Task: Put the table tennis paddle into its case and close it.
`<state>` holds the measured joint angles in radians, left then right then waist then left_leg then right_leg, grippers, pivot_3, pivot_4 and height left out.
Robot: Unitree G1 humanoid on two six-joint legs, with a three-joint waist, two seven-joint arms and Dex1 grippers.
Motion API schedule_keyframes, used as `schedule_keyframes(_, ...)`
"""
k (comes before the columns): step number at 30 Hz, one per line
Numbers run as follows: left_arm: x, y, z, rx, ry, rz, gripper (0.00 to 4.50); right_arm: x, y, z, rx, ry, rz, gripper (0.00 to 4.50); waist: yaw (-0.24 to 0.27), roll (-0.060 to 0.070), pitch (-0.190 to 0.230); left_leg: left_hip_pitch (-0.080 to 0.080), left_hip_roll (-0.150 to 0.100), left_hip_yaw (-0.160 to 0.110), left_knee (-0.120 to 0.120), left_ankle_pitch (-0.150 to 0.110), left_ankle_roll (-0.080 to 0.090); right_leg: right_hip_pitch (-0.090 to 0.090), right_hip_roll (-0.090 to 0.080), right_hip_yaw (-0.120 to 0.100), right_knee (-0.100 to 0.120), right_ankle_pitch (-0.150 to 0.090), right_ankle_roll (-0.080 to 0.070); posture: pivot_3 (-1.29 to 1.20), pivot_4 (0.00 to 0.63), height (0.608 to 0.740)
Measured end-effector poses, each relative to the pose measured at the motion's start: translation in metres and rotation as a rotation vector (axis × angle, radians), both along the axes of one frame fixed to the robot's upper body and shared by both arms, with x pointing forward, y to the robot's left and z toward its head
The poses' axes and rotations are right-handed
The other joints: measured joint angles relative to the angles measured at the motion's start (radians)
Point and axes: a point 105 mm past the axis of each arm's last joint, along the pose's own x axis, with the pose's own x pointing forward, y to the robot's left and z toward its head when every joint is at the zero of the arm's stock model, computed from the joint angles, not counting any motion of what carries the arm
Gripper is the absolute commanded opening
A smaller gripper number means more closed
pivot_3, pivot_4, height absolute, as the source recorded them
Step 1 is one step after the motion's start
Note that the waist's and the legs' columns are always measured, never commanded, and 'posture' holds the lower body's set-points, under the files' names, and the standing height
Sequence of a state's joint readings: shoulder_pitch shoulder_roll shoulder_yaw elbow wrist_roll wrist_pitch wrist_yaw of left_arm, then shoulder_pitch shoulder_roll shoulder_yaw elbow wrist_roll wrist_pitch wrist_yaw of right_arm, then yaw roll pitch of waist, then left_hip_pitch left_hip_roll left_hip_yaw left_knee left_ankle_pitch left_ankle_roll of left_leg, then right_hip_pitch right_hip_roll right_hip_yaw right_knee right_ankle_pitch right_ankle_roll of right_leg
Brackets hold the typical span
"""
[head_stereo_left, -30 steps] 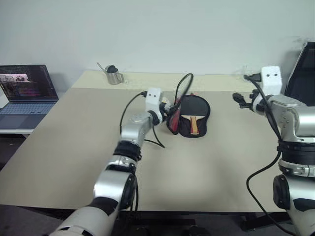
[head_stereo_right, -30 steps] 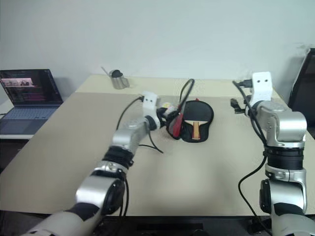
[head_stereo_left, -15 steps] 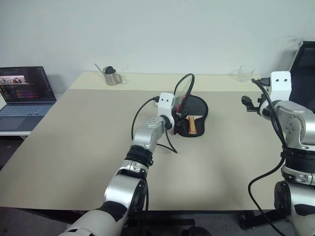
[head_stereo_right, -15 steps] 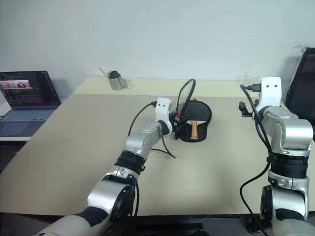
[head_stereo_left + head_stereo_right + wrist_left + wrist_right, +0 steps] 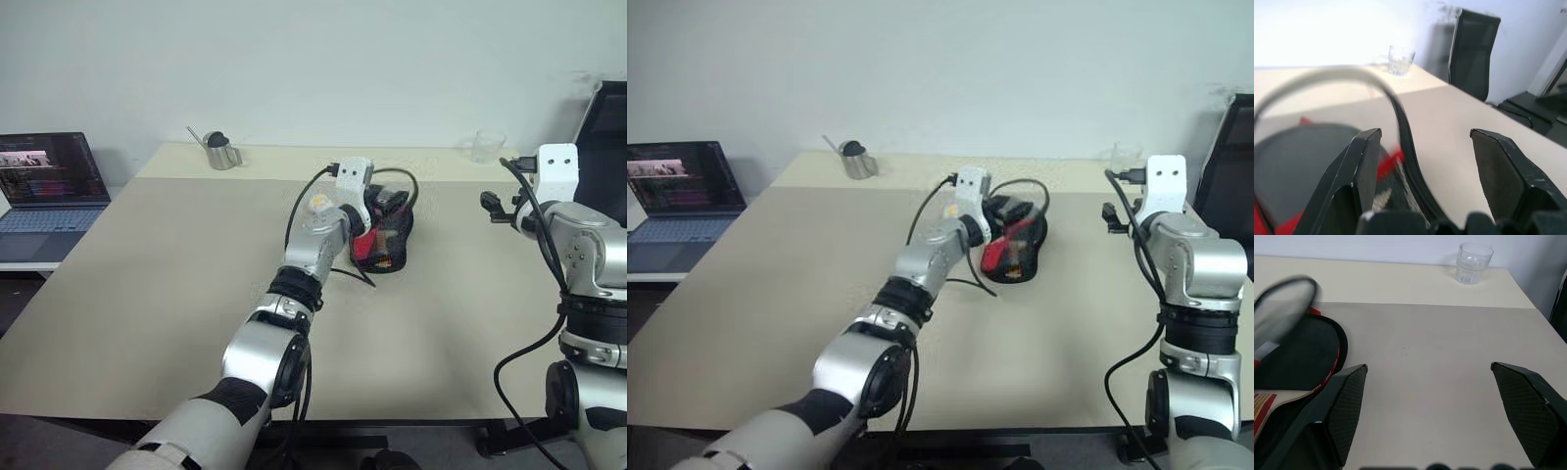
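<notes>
Two grippers spread, grasping nothing; left gripper [image 5: 1422, 147] at frame centre over case [image 5: 392, 235] flap; table tennis paddle [image 5: 1300, 357] inside; right gripper [image 5: 1430, 416] far right.

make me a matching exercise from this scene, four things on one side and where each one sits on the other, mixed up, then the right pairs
Things:
1. laptop
2. glass
3. metal cup
4. case

Places:
A. far right corner of the table
B. on a side surface off the table's left edge
C. middle of the table, towards the far side, by the left gripper
D. far edge of the table, left of centre

Pairs: 1-B, 2-A, 3-D, 4-C
</notes>
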<state>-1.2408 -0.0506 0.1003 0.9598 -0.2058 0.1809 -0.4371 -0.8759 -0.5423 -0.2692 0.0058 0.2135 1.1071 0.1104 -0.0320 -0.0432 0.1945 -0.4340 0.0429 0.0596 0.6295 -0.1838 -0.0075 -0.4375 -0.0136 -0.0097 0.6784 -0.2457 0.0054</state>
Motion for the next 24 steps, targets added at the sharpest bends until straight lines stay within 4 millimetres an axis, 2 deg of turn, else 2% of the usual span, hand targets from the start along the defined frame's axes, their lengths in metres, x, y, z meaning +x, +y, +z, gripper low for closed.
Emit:
schedule_keyframes(4, 0.004, 0.005, -0.015, 0.014, 0.031, 0.028, 3.18, 0.001, 0.001, 0.001, -0.007, -0.008, 0.001, 4.45, 0.0, 0.0, 0.0, 0.0, 0.001, 0.0, 0.0, 0.0, 0.0, 0.0, 0.0, 0.0, 0.0, 0.0, 0.0, 0.0, 0.15, 0.74)
schedule_keyframes(7, 0.003, 0.007, -0.016, 0.009, 0.025, 0.017, 3.18, 0.001, 0.002, 0.001, -0.008, -0.005, 0.004, 4.45, 0.0, 0.0, 0.0, 0.0, 0.001, 0.0, 0.0, 0.0, 0.0, 0.0, 0.0, 0.0, 0.0, 0.0, 0.0, 0.0, 0.15, 0.74)
schedule_keyframes(11, -0.007, 0.014, -0.012, -0.009, -0.014, -0.102, 3.18, 0.003, 0.007, -0.005, 0.04, 0.023, 0.017, 4.45, -0.004, 0.0, 0.0, 0.001, 0.002, 0.001, 0.0, 0.0, 0.0, 0.0, 0.001, 0.0, 0.001, 0.0, 0.0, 0.0, 0.15, 0.74)
schedule_keyframes(13, -0.021, 0.028, -0.015, 0.03, -0.046, -0.216, 3.18, 0.006, 0.017, -0.016, 0.094, 0.062, 0.043, 4.45, -0.01, 0.001, 0.0, 0.001, 0.003, 0.001, -0.001, 0.0, -0.001, -0.001, 0.002, 0.001, 0.002, 0.0, -0.001, 0.0, 0.15, 0.74)
schedule_keyframes(16, -0.041, 0.061, -0.025, 0.127, -0.052, -0.32, 3.18, 0.01, 0.038, -0.04, 0.162, 0.142, 0.103, 4.45, -0.022, 0.002, 0.0, 0.002, 0.005, -0.001, -0.001, 0.002, -0.003, -0.001, 0.004, 0.002, 0.003, 0.001, -0.004, 0.0, 0.15, 0.74)
schedule_keyframes(19, -0.054, 0.098, -0.029, 0.226, -0.029, -0.33, 3.18, 0.015, 0.06, -0.063, 0.237, 0.211, 0.149, 4.45, -0.022, 0.002, 0.0, 0.002, 0.005, -0.002, 0.0, 0.003, -0.005, -0.001, 0.006, 0.002, 0.003, 0.002, -0.006, 0.0, 0.15, 0.74)
schedule_keyframes(24, -0.072, 0.128, -0.019, 0.309, -0.039, -0.343, 3.18, 0.02, 0.076, -0.083, 0.303, 0.274, 0.184, 4.45, -0.014, 0.002, 0.0, 0.001, 0.005, -0.002, 0.0, 0.003, -0.005, 0.0, 0.004, 0.002, 0.002, 0.003, -0.005, 0.0, 0.15, 0.74)
